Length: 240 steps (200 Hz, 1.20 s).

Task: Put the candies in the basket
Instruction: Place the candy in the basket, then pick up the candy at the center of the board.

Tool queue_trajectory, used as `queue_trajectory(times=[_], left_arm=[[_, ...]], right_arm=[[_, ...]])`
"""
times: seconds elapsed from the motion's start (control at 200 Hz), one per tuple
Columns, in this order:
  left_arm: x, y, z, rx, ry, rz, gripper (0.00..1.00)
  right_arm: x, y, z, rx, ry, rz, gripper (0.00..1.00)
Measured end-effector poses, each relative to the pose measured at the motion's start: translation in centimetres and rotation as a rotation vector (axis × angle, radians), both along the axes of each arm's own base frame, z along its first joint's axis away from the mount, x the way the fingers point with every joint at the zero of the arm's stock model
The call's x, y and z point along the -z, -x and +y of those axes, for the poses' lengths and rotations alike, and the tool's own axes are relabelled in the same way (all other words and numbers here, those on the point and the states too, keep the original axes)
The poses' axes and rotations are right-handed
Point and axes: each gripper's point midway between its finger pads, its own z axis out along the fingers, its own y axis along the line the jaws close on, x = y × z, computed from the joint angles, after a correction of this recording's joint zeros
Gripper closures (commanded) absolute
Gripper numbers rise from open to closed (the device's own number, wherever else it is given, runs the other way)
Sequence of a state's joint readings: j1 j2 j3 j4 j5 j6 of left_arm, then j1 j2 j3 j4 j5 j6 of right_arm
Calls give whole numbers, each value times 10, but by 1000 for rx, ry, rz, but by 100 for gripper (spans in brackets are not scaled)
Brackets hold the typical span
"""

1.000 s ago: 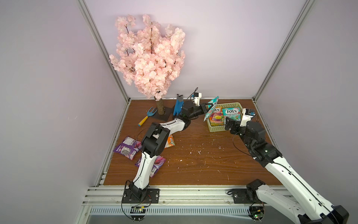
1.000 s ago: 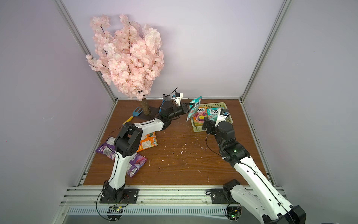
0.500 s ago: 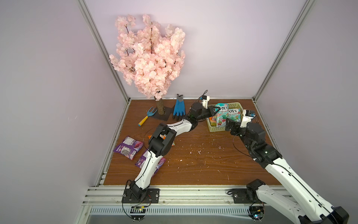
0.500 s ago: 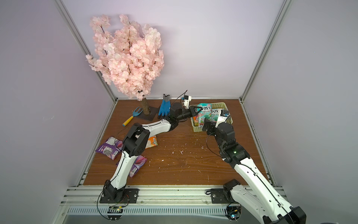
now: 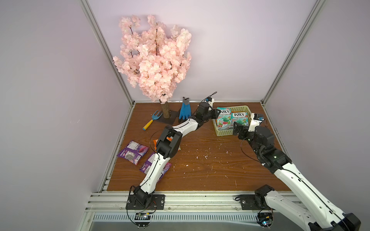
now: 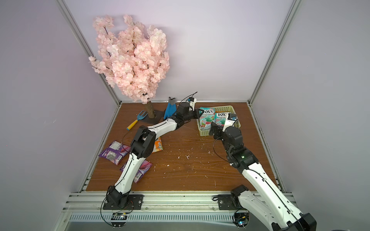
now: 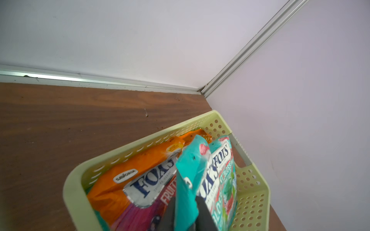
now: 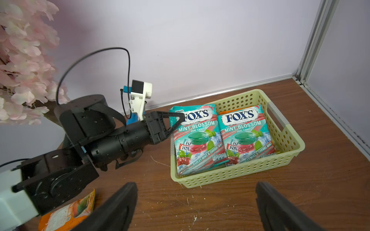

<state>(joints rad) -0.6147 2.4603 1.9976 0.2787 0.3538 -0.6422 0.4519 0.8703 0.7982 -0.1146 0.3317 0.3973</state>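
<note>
The pale yellow-green basket (image 5: 224,133) (image 8: 240,174) stands at the table's back right. Two teal candies lie side by side on top in it, the left one (image 5: 223,120) (image 8: 196,140) leaning on the rim. My left gripper (image 5: 215,114) (image 8: 181,120) (image 7: 186,202) is at that packet's upper corner, jaws slightly open, the packet's edge (image 7: 190,180) between them. An orange packet (image 7: 136,172) lies underneath. My right gripper (image 8: 196,186) (image 5: 238,130) hovers wide open in front of the basket. Two purple packets (image 5: 133,153) (image 5: 148,164) and an orange one (image 6: 157,146) lie on the left.
A pink blossom tree (image 5: 154,60) stands at the back left, with a blue glove (image 5: 185,110) and a small garden fork (image 5: 152,119) at its foot. Walls close the table in behind and on both sides. White crumbs dot the middle.
My left arm swung right, carrying the teal packet from beside the basket into it. The packet now leans on the rim there and the jaws have parted a little. The right arm hardly moved.
</note>
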Motion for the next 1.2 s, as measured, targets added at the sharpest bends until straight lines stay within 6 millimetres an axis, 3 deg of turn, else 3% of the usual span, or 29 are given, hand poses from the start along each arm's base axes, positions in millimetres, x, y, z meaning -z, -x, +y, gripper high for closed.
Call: queue_trajectory(times=[0.06,0.265,0.4,0.49,0.651,0.746,0.811,0.946,1.041,1.201], left_arm=[[-4,-2,0,-1,-12,-21,42],[9,-5,11,-2,-82,-18,38],[9,5,47,-59,-187,16,35],[-21,22,88,-147,-252,13,35],[-111,64,167,-301,-244,-55,41],[-127,87,219,-374,-249,-41,44],[-111,96,259,-445,-303,16,47],[-40,119,330,-583,-530,206,53],[0,144,346,-584,-661,309,58],[39,162,357,-580,-801,419,59]], right_arm=[[0,0,0,0,0,1,2],[-2,0,1,-3,-5,1,2],[-2,0,7,-37,-20,3,8],[3,-1,15,-67,-53,9,12],[32,-10,35,-125,-107,94,16],[59,-16,55,-173,-121,180,19],[78,-16,73,-220,-111,243,20],[96,-12,112,-320,-89,308,20],[95,-8,127,-363,-93,301,19],[90,-9,127,-360,-97,280,18]])
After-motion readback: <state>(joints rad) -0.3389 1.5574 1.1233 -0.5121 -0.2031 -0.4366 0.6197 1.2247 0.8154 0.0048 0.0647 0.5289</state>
